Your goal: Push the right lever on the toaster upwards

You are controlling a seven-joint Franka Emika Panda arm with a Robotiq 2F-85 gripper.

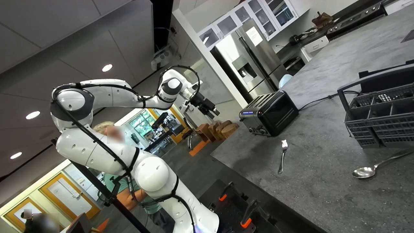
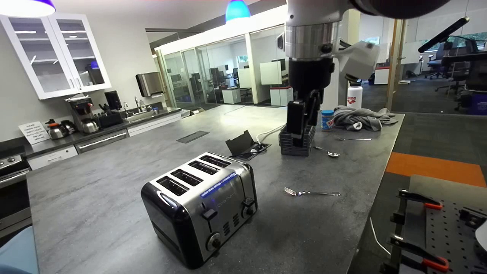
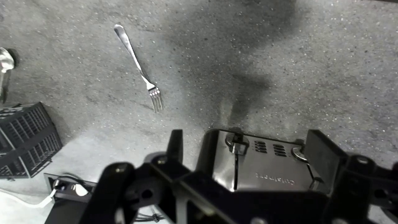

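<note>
The toaster (image 1: 275,113) stands upright on the grey table, its black side and silvery front showing; it is also in the other views (image 2: 228,213) (image 3: 264,174). Its right lever (image 2: 248,202) sits low, close above its dial. In the wrist view this lever (image 3: 238,148) shows at the left of the upside-down face. The left lever (image 2: 209,214) sits high in its slot. My gripper (image 3: 245,140) is open and empty, fingers wide apart, above the table and in front of the toaster's lever face. It also shows in both exterior views (image 1: 212,112) (image 2: 299,139). I see no contact.
A fork (image 2: 314,193) lies on the table before the toaster. A spoon (image 1: 364,172) and a dark basket (image 1: 381,129) stand to the side. An open outlet box with cables (image 2: 245,144), a blue jar (image 2: 327,120) and a grey cloth (image 2: 359,118) are farther along.
</note>
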